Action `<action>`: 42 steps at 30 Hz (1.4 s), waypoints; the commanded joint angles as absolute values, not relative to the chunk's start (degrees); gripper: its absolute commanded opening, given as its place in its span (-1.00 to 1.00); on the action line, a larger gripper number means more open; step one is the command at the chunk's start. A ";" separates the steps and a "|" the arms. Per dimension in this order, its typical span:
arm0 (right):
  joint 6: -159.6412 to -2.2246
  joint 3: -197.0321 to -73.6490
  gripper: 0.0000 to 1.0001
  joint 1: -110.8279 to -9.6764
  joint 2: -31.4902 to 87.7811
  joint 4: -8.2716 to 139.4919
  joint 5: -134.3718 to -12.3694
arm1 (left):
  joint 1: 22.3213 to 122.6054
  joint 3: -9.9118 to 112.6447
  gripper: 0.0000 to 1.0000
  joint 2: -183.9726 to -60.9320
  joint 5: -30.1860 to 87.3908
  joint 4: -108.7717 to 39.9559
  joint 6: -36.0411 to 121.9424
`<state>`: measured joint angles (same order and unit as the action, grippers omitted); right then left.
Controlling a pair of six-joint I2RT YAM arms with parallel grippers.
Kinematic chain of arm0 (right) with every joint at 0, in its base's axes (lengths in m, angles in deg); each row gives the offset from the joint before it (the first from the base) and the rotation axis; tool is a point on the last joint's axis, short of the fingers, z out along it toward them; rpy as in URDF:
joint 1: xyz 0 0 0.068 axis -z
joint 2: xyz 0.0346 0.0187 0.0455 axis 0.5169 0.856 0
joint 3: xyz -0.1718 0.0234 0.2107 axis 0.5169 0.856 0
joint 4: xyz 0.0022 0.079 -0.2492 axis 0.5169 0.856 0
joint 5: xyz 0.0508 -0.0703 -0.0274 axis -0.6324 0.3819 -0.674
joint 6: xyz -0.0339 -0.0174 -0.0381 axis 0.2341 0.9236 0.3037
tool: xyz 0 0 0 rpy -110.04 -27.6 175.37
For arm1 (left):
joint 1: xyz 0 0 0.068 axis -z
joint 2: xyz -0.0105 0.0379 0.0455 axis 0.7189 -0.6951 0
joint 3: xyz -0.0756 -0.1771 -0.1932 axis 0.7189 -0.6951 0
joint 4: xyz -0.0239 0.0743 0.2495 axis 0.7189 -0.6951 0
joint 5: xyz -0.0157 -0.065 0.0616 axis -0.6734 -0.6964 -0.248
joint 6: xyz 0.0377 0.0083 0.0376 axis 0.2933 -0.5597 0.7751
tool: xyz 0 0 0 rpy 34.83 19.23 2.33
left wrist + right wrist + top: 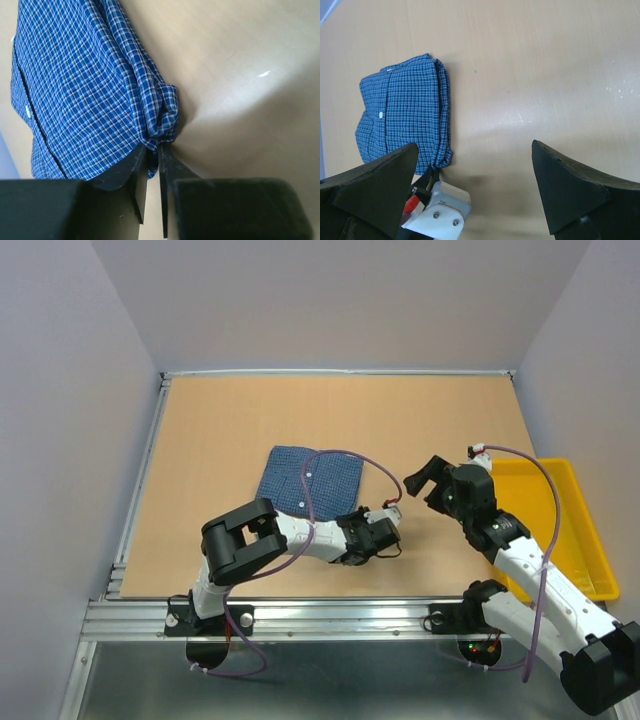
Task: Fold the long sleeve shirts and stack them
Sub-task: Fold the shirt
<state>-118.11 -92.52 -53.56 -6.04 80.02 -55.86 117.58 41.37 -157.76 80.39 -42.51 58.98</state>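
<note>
One blue checked shirt (305,480) lies folded into a square at the table's middle, button placket up; it also shows in the left wrist view (75,90) and the right wrist view (400,115). My left gripper (366,524) is at the shirt's near right corner and is shut on a bunched bit of the fabric there (153,150); it also shows in the right wrist view (432,171). My right gripper (420,480) hovers to the right of the shirt, open wide and empty (475,145). No second shirt shows.
A yellow tray (575,515) sits at the table's right edge, beside my right arm. My left arm's purple cable (345,453) arcs over the shirt. A metal rail (300,615) runs along the near edge.
</note>
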 commanded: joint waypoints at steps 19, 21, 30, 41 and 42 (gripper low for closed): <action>-131.24 -94.96 1.00 -47.47 19.56 57.24 -86.02 | 113.64 35.09 -1.00 -140.39 71.76 -39.76 49.18; -133.08 -93.46 1.00 -47.65 21.41 52.38 -88.83 | 113.55 35.45 -1.00 -140.39 71.06 -39.76 48.82; -142.14 -91.26 1.00 -51.95 35.74 32.50 -92.19 | 113.55 37.29 -1.00 -141.71 70.26 -39.68 46.18; -145.66 -92.31 1.00 -57.23 47.69 24.68 -90.87 | 112.85 37.82 -1.00 -140.21 68.68 -39.41 43.11; -146.18 -92.49 0.99 -57.58 48.57 23.37 -90.87 | 112.94 37.91 -1.00 -140.12 68.16 -39.41 42.76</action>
<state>-144.92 -92.22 -56.01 45.30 28.09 -91.34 113.25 35.18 -142.83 68.63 -40.98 45.30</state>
